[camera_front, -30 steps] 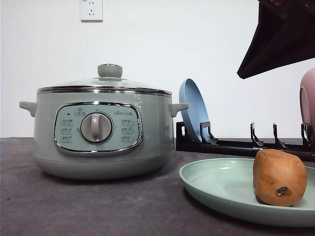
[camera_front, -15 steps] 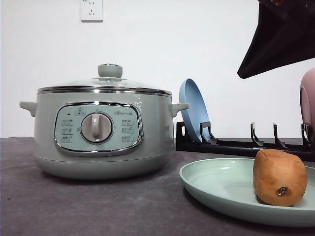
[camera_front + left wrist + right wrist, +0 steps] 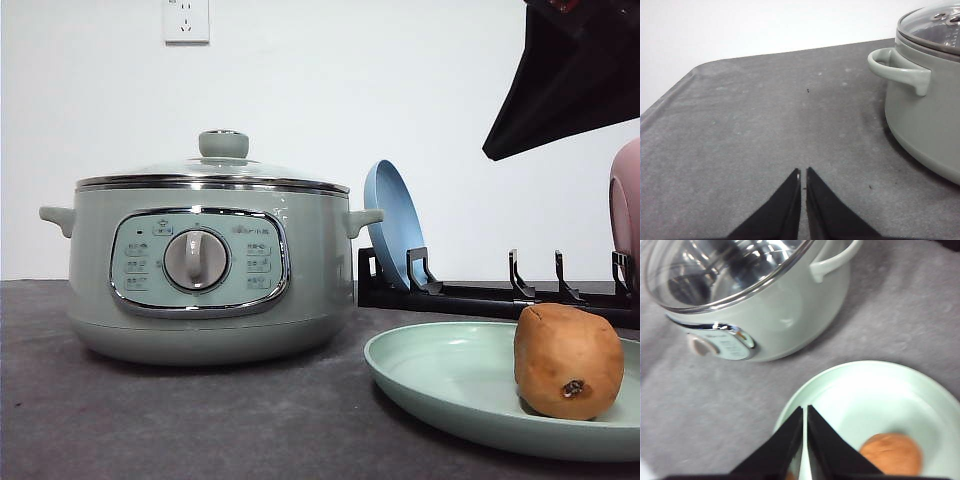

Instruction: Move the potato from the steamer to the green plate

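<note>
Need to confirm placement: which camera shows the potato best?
The front view: the potato is sharp and whole, resting on the green plate. The right wrist view shows it blurred from above, near the picture's edge.

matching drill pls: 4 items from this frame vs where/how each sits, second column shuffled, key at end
1. potato
2. glass lid
3. blue plate
4. left gripper

a. upright in the black rack
b. on the steamer
c. shut, over bare grey table
d. on the green plate

Pairs: 1-d, 2-b, 3-a, 4-c
</note>
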Available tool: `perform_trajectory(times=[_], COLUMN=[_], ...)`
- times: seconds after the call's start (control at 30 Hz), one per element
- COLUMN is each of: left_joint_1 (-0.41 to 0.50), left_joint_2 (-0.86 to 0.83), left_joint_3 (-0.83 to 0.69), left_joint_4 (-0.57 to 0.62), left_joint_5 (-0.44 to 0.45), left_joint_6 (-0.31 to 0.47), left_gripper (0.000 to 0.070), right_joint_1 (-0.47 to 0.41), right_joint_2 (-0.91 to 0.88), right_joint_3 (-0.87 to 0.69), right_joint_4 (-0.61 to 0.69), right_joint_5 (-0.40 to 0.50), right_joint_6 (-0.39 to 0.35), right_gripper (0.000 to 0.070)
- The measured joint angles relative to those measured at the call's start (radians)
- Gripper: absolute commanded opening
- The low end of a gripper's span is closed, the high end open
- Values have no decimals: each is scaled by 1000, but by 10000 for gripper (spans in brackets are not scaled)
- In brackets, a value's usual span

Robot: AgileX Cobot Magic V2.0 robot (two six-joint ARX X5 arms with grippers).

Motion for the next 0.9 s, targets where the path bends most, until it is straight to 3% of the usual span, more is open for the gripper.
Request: perform_trajectory(times=[0.13,0.27,0.63,0.9], left_joint_1=[0,0,0,0], left_joint_2=[0,0,0,0], left_joint_3=[0,0,0,0], left_joint_4=[0,0,0,0], left_joint_5=[0,0,0,0], left_joint_6=[0,0,0,0], left_gripper=[12,12,12,12], right_joint_1=[-63,-159,-484,-555], right_joint_2=[-50,-148,-496,-703], right_joint_3=[-5,-55,-414,-594], right_joint_4=[69,190,561,583], right_joint_5=[62,65,63,63], right_joint_6=[-39,-95,-160,-183], right_gripper=[0,0,0,0])
